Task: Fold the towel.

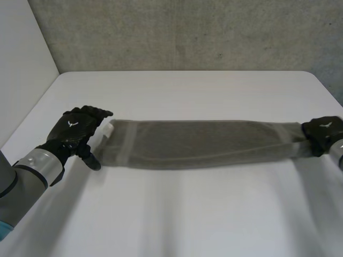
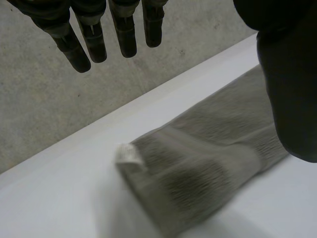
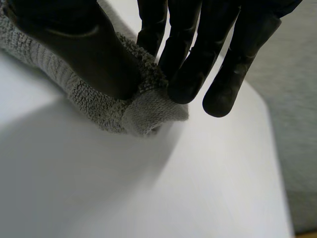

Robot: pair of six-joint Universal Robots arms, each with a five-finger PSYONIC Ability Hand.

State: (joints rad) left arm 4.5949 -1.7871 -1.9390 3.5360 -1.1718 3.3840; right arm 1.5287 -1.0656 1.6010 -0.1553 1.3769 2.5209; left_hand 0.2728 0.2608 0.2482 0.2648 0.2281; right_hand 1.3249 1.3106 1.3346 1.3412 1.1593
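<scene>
A grey-green towel lies folded into a long narrow strip across the white table. My left hand hovers at the strip's left end, fingers straight and apart from the cloth. In the left wrist view that end of the towel, with a small white label, lies below my left fingers. My right hand is at the strip's right end. In the right wrist view its thumb and fingers pinch the end of the towel between them.
A grey concrete wall rises behind the table's far edge. A white panel stands at the left. The table's right edge runs close to my right hand. Bare tabletop lies in front of the towel.
</scene>
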